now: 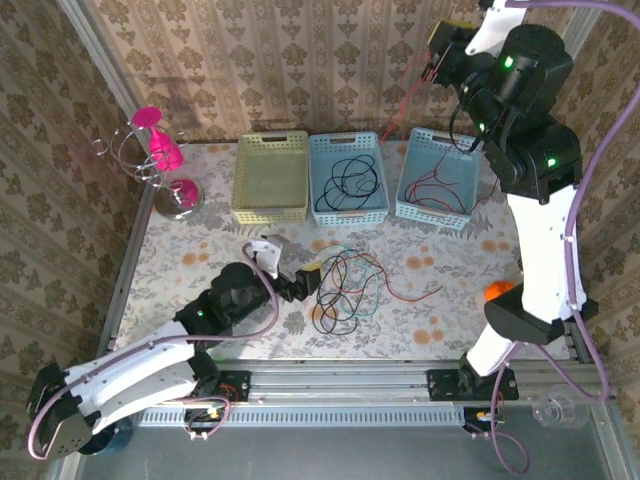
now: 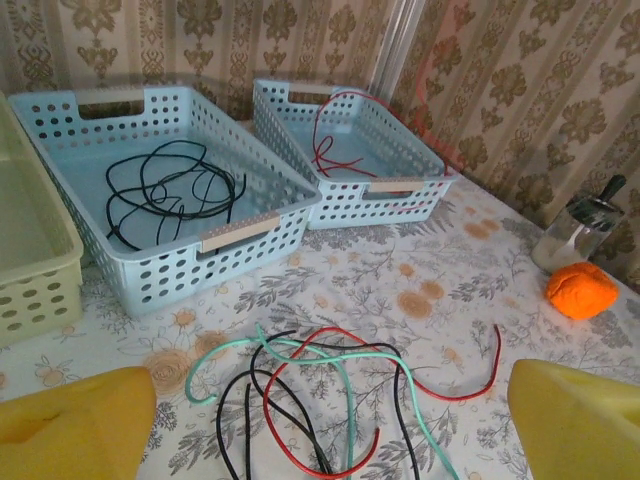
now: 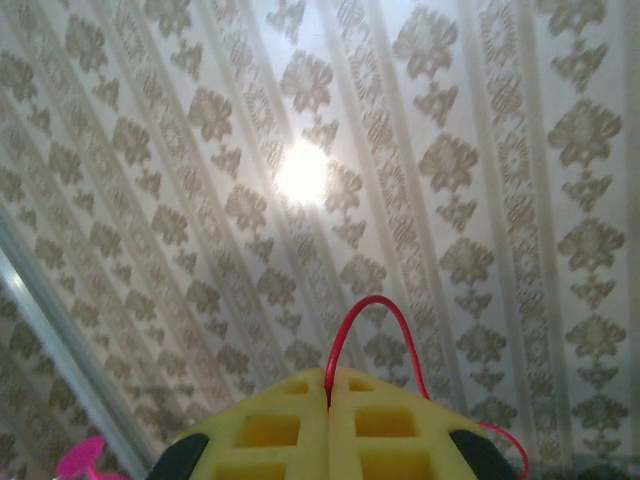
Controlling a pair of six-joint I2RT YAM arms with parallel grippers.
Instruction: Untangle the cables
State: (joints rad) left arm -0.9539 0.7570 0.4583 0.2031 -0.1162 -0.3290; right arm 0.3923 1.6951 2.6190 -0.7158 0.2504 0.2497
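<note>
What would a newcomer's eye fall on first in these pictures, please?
The right tool, raised high at the back right, is shut on a red cable that trails down toward the rightmost blue basket. Near the front, a loose tangle of red, black and teal cables lies just ahead of the open left tool.

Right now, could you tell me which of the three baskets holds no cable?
The yellow-green basket, leftmost in the row, holds none; the middle blue basket holds a black cable and the right blue basket a red cable.
</note>
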